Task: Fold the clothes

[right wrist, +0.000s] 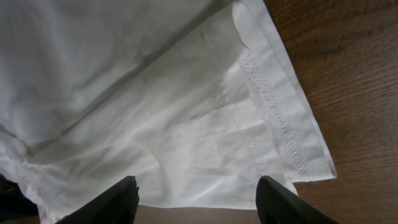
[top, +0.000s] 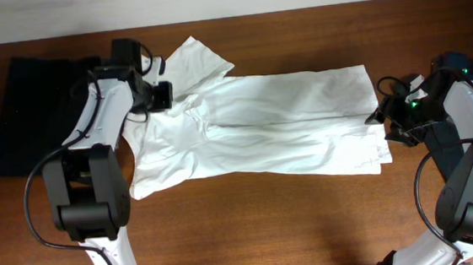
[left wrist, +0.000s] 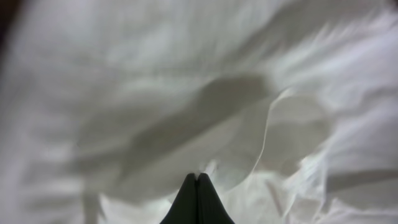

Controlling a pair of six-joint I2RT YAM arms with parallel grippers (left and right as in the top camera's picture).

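- Clenched black fingertips of your left gripper (left wrist: 197, 180) filled the bottom of the left wrist view. No gap showed between them. White fabric crowded right up to the tips, but you could not tell whether a fold was pinched there.
- Your right gripper (right wrist: 196, 190) hung released, its fingers (right wrist: 109, 199) spread wide above the stitched hem (right wrist: 273, 118) and grasping nothing.
- Between your arms, the white garment (top: 261, 126) lay stretched lengthways across the middle of the table (top: 312, 228). It was rumpled at its left end, where a flap (top: 201, 59) poked out toward the far edge. The right end lay flatter, with layers stacked at the hem.
- At the far left, a black cloth (top: 27, 98) lay beside your left arm, apart from the white piece.
- You were early in the job, by my reading. The layered hem suggested one lengthwise doubling at most, the rumpled end needed smoothing, and the crosswise folds were not yet made. The black cloth looked untouched.
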